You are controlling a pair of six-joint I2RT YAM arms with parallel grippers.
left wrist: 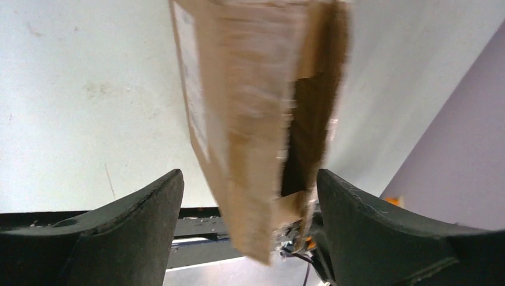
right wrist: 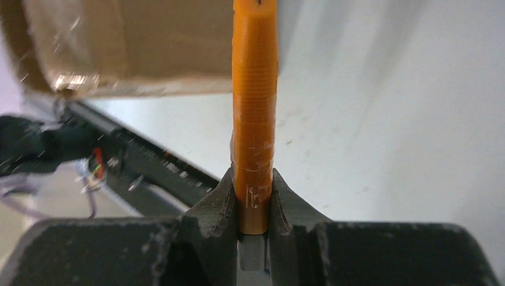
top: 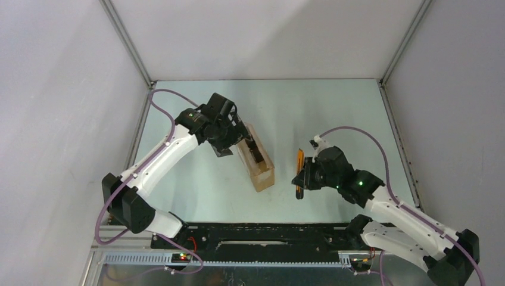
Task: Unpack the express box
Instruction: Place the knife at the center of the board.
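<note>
The express box (top: 257,162) is a brown cardboard parcel standing on edge mid-table, with a dark slit open along its top seam. In the left wrist view the box (left wrist: 250,119) is blurred and shows a white label on its left face and a dark gap on its right side. My left gripper (top: 243,140) is open at the box's far end, its fingers (left wrist: 149,226) straddling the box with room on the left. My right gripper (top: 301,179) is shut on the orange utility knife (right wrist: 254,119), held to the right of the box (right wrist: 131,47) and apart from it.
The black base rail (top: 256,235) with wiring runs along the table's near edge. Grey enclosure walls (top: 59,119) stand left, right and behind. Purple cables (top: 351,131) loop off both arms.
</note>
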